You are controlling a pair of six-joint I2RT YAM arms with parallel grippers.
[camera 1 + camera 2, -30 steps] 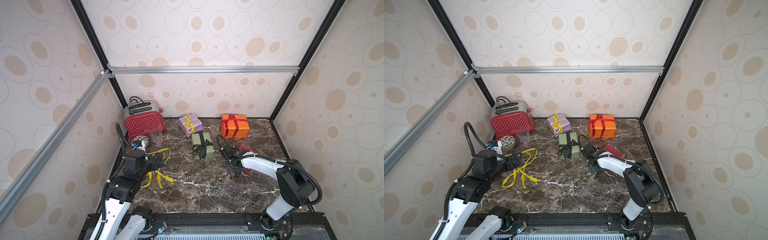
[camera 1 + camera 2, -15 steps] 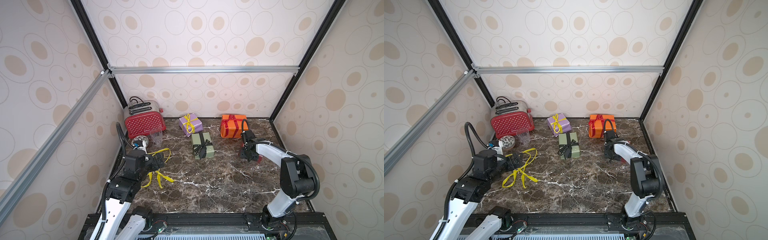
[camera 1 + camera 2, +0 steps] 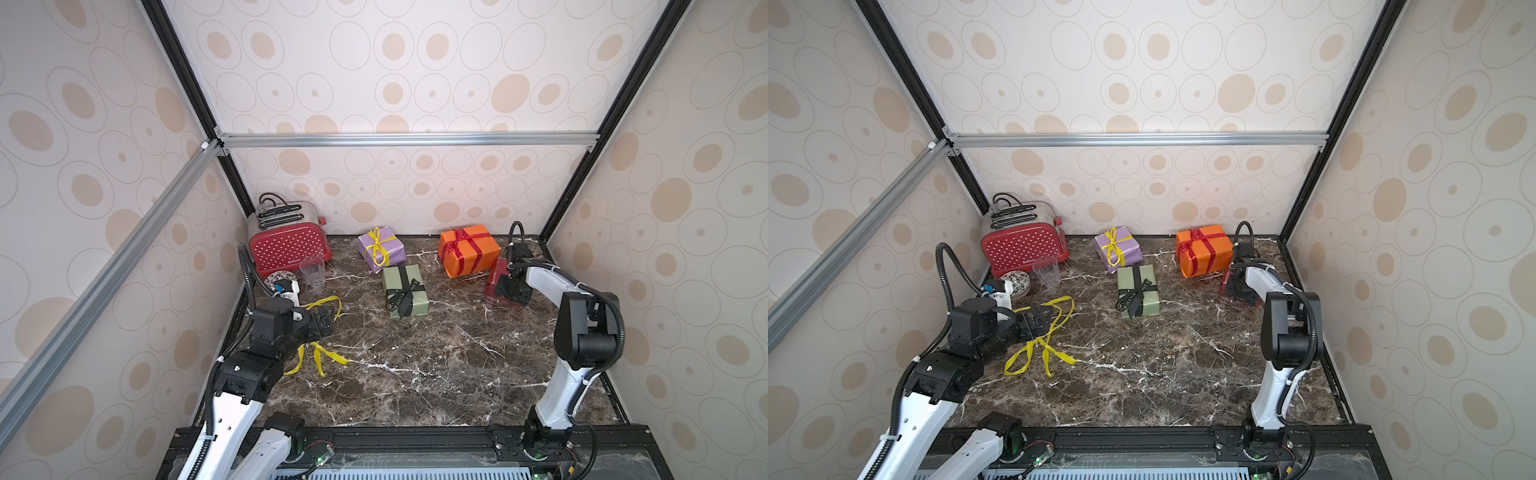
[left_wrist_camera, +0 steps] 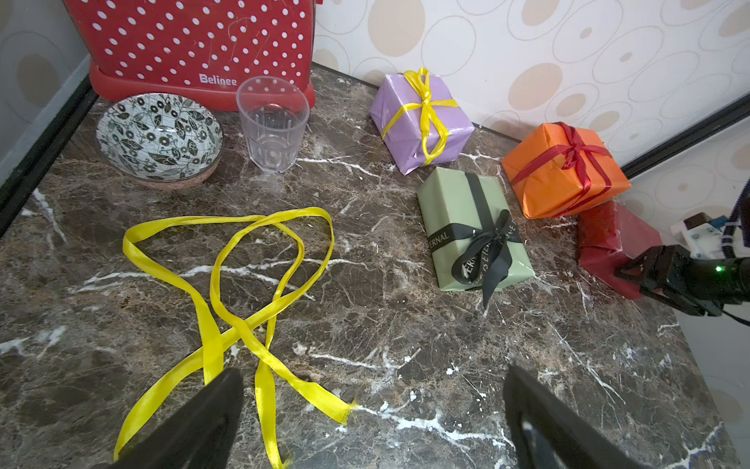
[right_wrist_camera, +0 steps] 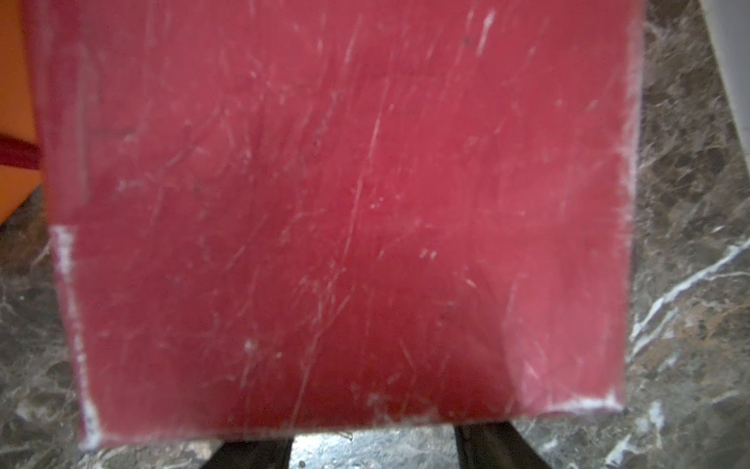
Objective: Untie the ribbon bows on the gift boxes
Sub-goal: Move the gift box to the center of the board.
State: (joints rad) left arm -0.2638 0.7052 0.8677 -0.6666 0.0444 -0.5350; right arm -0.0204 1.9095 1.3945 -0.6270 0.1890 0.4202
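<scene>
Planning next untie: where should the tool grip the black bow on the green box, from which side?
Grip the black ribbon bow by its loose tail overhanging the front edge of the olive green gift box. Come from the front: the tail points that way, clear of knot and loops; a pull likely undoes it.

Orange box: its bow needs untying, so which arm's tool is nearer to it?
Right. The right tool is at the dark red box just beside the orange box; the left tool is across the table, by the loose yellow ribbon.
</scene>
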